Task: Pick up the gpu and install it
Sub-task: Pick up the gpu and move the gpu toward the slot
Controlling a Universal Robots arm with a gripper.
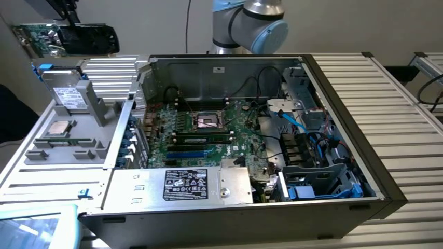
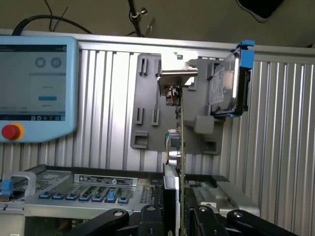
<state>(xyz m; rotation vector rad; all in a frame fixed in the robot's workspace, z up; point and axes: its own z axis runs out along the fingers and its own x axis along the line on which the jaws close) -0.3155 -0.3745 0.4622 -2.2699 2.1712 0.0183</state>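
At the exterior view's left, high over everything else, my tool (image 1: 67,23) is clenched on the gpu (image 1: 67,40), green board and black shroud both showing, the card hanging free and touching nothing below. In the wrist view I see it edge-on, running away from between my fingers (image 2: 150,221) to its silver bracket (image 2: 177,73), so I judge the grip sound. Under it sits the grey holder (image 1: 69,150) with the silver drive (image 1: 68,96) standing in it, and the card is clear of both, so I count the pick-up as done. Further right lies the open computer case (image 1: 229,70), its motherboard (image 1: 207,124) bare of any expansion card as far as I can see, and the gpu is well apart from it, up and off to one side. So the install is all ahead of me: the card has not been carried over the case, lined up or seated. Beyond the case, at the exterior view's right, there is the ribbed metal surface (image 1: 395,114), with a metal frame piece and dark cables at the far edge
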